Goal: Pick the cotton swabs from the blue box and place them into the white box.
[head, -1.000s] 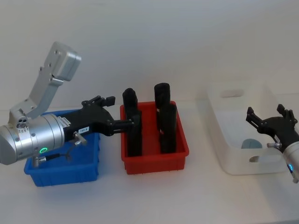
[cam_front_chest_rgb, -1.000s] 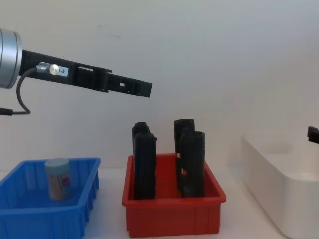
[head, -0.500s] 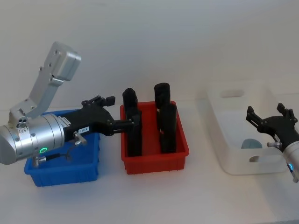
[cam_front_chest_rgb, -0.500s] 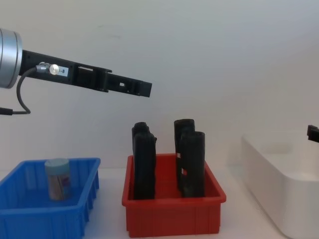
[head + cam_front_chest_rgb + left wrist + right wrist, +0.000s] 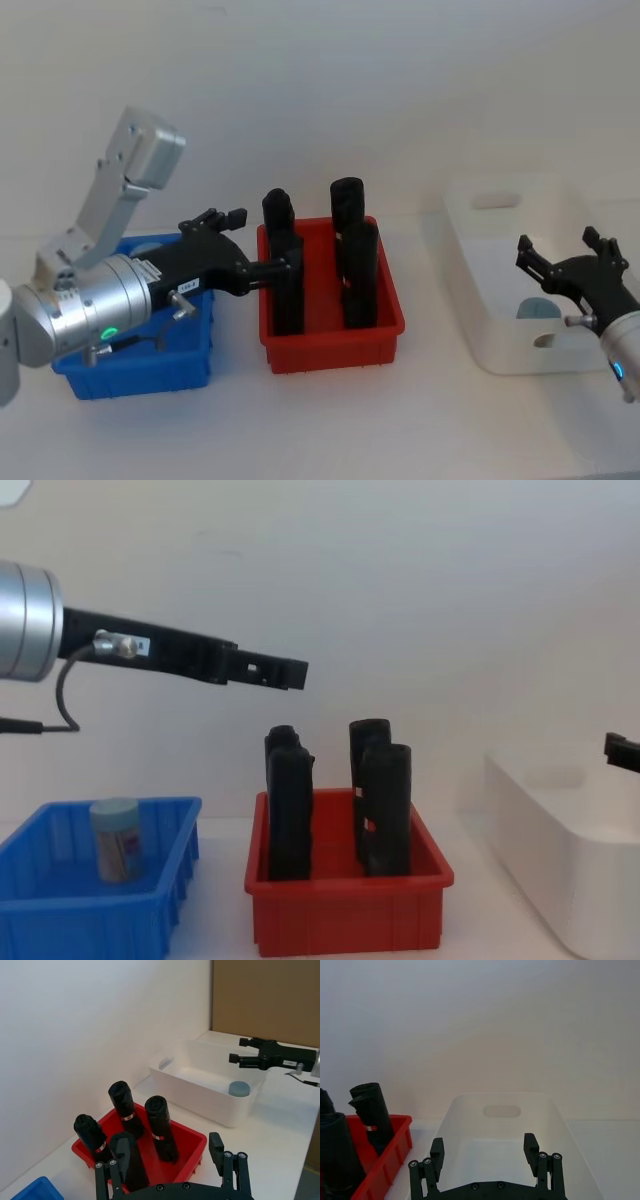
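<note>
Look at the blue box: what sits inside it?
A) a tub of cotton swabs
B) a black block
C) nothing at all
A: a tub of cotton swabs stands upright inside the blue box, while the black blocks all stand in the red bin.

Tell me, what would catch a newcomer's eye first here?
The red bin in the middle, with four tall black blocks standing in it. At left, the left gripper hangs high, fingers open, near a blue box holding one tub of cotton swabs. At right, the right gripper hangs open over the white box.
</note>
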You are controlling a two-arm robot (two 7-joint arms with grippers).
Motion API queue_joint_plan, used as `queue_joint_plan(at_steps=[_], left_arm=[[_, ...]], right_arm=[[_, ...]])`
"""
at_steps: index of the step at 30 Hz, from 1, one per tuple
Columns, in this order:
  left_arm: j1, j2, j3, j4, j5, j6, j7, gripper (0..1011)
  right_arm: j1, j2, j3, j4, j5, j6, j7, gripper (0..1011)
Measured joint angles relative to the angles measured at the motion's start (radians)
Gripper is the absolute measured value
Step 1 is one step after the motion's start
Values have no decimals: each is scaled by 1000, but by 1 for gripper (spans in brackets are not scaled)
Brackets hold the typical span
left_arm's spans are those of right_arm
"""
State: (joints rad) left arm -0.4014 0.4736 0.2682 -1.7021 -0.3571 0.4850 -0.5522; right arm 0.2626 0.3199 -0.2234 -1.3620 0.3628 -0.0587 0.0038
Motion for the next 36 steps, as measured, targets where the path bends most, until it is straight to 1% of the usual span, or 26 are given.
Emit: queue_joint_plan(at_steps=[2,6,7,11,14,15,18,19,21,24,27,28,31,34,36], left_arm=[[9,-5,11,5,9,-26,30,1004],[24,-14,28,12,24,-70,81,1004],[31,-17,35,15,30,-89,102,1004],[43,-24,50,21,42,-124,143,1004],[59,-33,67,28,57,-169,194,1004],[59,-33,67,28,57,-169,194,1004],[74,-41,84,35,70,-212,243,1004],[74,-41,84,35,70,-212,243,1004],[83,-46,94,39,79,-239,273,1004],[99,-55,111,46,94,-283,323,1004],[108,-60,122,51,103,-309,355,1004],[113,-63,129,53,108,-326,373,1004],[123,-69,139,58,117,-352,403,1004],[137,-77,155,64,130,-394,451,1004],[143,-80,162,67,136,-410,470,1004]], right_arm=[[-13,1,0,-19,-4,5,3,1002],[-55,4,0,-81,-15,18,13,1002],[-62,4,-1,-91,-17,21,14,1002],[-97,6,-1,-142,-26,32,22,1002],[-124,8,-1,-181,-34,42,28,1002],[-131,9,-1,-192,-36,44,30,1001],[-159,11,-2,-232,-44,54,37,1002],[-166,11,-2,-242,-46,56,38,1002],[-192,13,-2,-281,-53,65,45,1002],[-213,14,-2,-312,-59,72,49,1002],[-238,16,-3,-349,-66,81,55,1002],[-249,16,-3,-364,-68,84,57,1002],[-262,17,-3,-383,-72,88,60,1002],[-272,18,-3,-397,-75,92,62,1002],[-276,18,-3,-402,-76,93,63,1002]])
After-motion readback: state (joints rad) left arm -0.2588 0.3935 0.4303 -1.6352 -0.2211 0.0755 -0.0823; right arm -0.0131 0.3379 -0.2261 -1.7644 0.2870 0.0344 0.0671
